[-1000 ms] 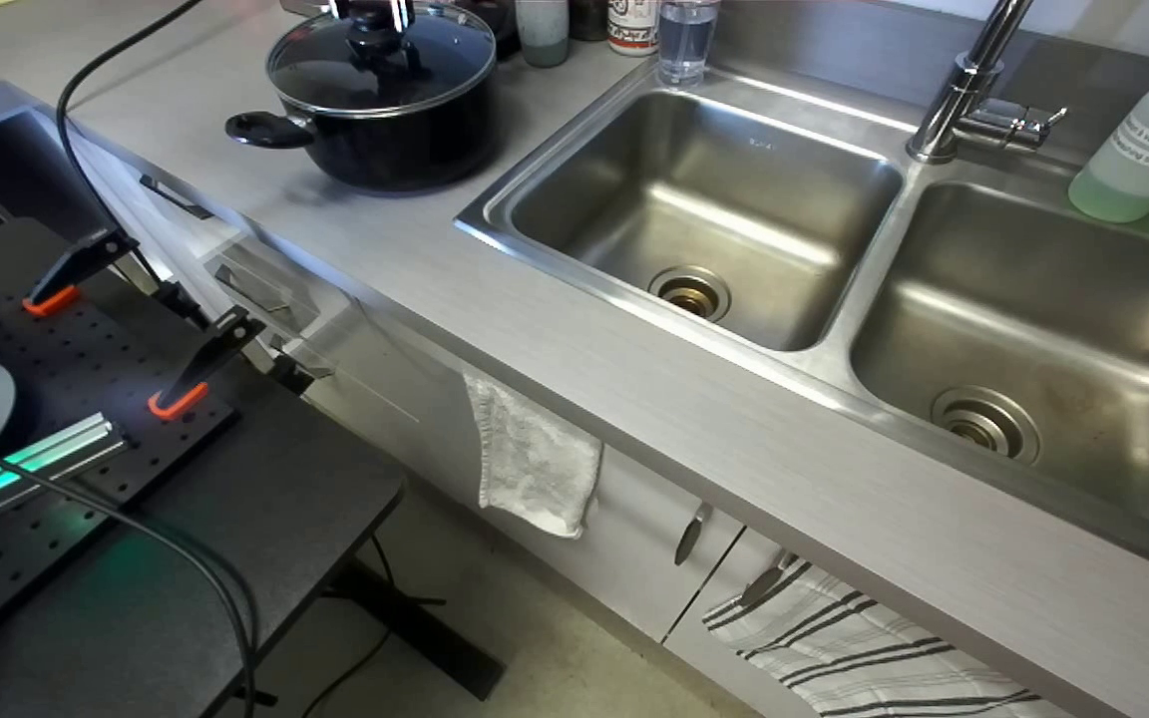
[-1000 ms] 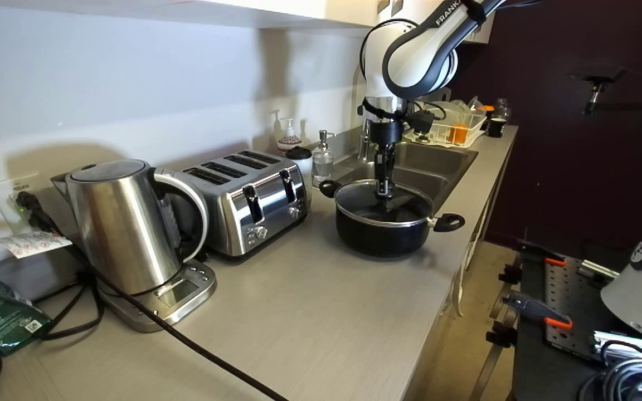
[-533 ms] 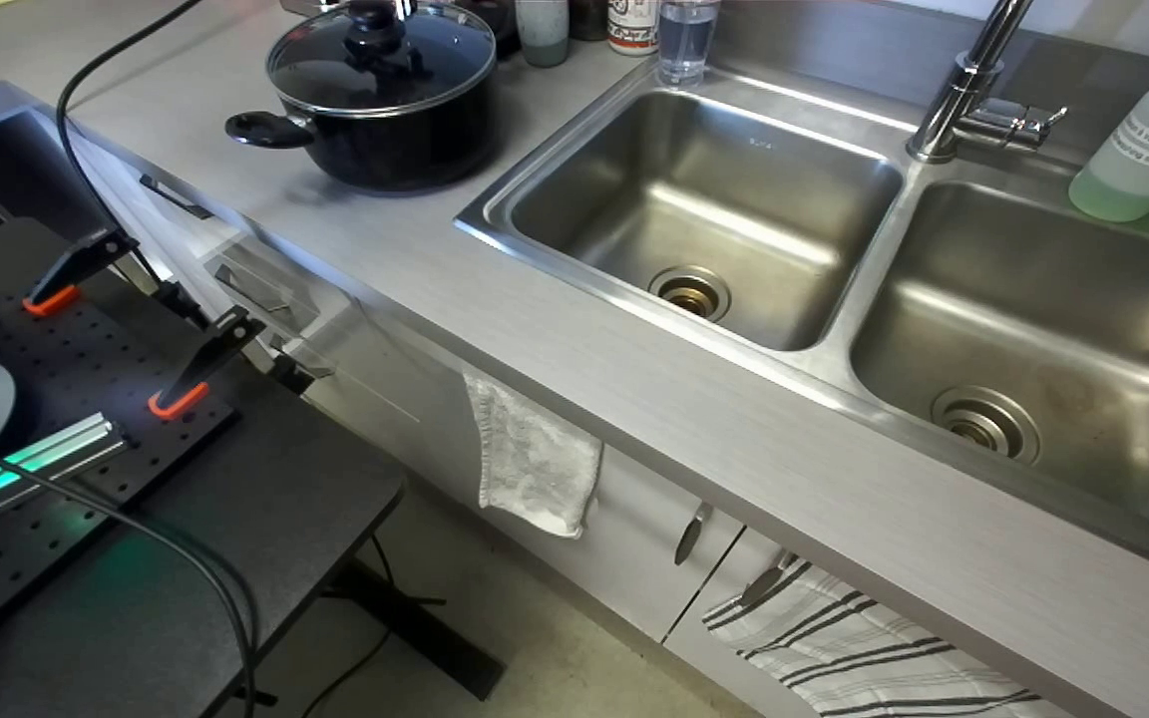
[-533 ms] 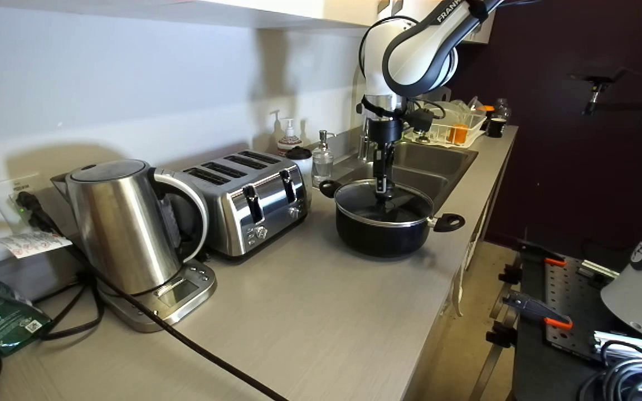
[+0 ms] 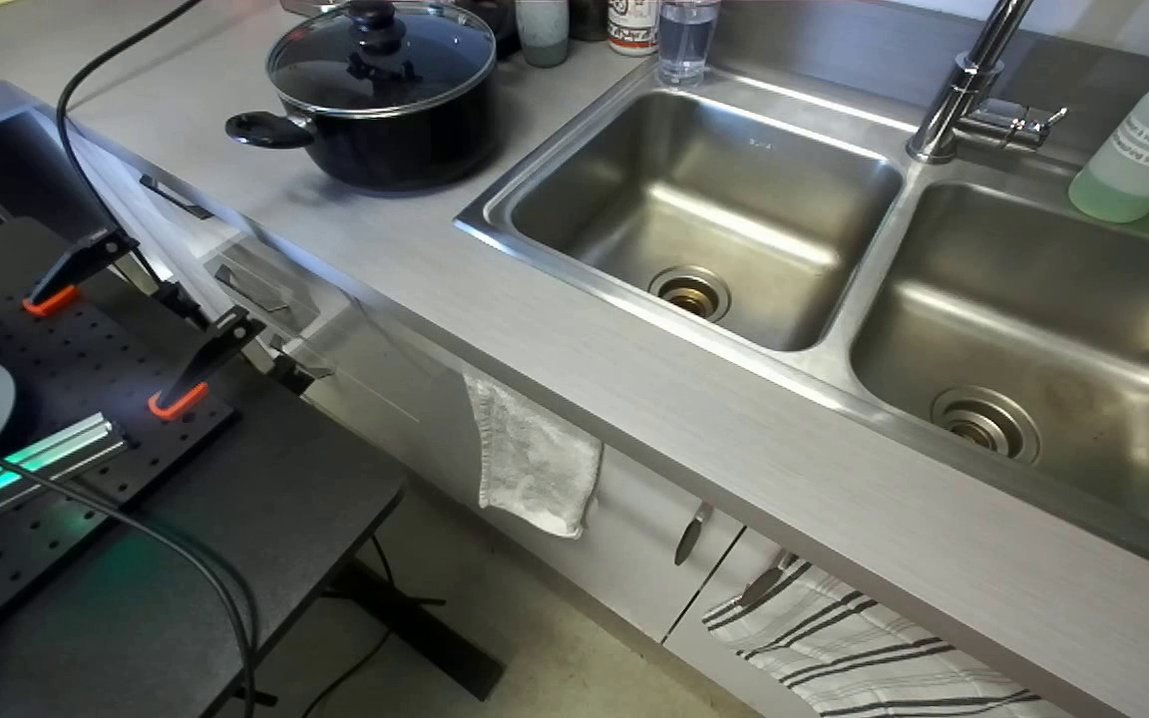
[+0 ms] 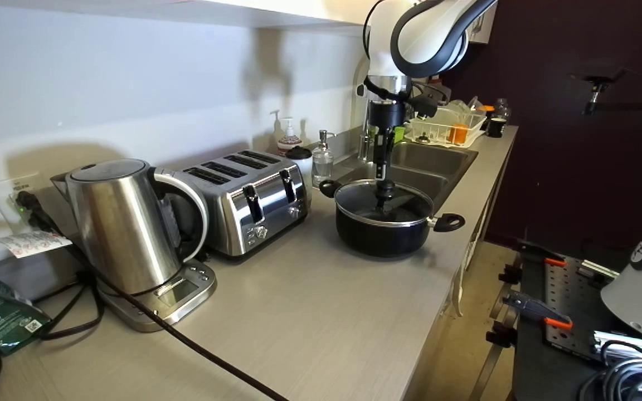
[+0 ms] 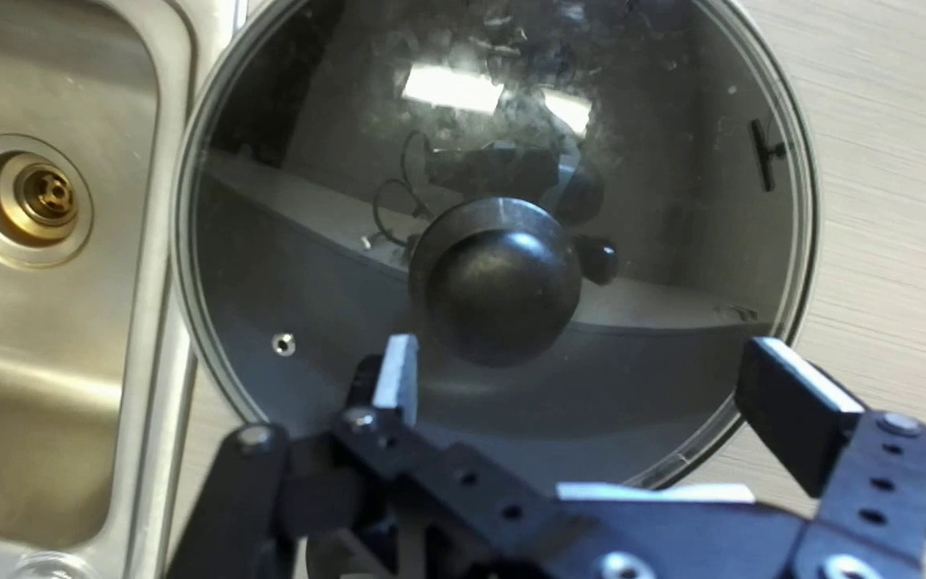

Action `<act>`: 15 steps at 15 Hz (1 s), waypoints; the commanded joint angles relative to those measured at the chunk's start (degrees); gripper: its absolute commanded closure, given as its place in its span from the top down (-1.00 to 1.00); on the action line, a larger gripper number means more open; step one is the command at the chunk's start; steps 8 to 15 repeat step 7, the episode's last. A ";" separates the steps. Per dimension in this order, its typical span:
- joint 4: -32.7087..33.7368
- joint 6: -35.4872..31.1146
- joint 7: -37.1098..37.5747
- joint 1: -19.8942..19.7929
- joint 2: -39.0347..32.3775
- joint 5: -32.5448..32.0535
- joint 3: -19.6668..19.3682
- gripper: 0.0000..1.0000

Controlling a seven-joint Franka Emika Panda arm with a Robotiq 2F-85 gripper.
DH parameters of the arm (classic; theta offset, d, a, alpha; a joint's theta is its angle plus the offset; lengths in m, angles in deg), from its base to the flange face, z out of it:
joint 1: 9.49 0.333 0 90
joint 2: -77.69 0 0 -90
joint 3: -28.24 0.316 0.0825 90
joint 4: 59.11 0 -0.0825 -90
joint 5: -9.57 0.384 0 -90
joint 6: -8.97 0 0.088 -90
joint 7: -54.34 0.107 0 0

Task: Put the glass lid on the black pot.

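You have one Robotiq gripper (image 7: pixel 587 368), jaws wide apart, above the dark knob (image 7: pixel 503 289) of one metal-rimmed glass lid (image 5: pixel 385 65), seated on one two-handled black pot (image 6: pixel 382 238), on the grey countertop (image 6: pixel 298 317), just beside one double-basin steel sink (image 5: pixel 774 289), with one four-slot toaster (image 6: pixel 271 206) near, in an exterior view.

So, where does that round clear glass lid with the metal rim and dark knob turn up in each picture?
In an exterior view: the round clear glass lid is upper left, on the wide black pot.
In an exterior view: the lid is just right of centre, below the black two-fingered gripper.
Wrist view: the lid fills the middle, its top edge cut off.
Shared landmark: the stainless-steel sink, in all three.
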 commanded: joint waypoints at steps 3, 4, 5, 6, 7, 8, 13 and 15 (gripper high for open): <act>-11.64 -3.83 -2.17 1.17 9.75 0.72 0.46 1.00; -13.84 -4.65 -2.54 1.50 11.44 0.68 0.52 1.00; -16.51 -5.55 -3.28 1.92 13.50 0.41 0.58 1.00; -18.32 -6.31 -3.56 2.34 15.09 0.34 0.56 1.00; -19.98 -7.04 -3.66 2.71 16.39 0.40 0.47 1.00; -19.98 -7.04 -3.66 2.71 16.39 0.40 0.47 1.00; -19.98 -7.04 -3.66 2.71 16.39 0.40 0.47 1.00; -19.98 -7.04 -3.66 2.71 16.39 0.40 0.47 1.00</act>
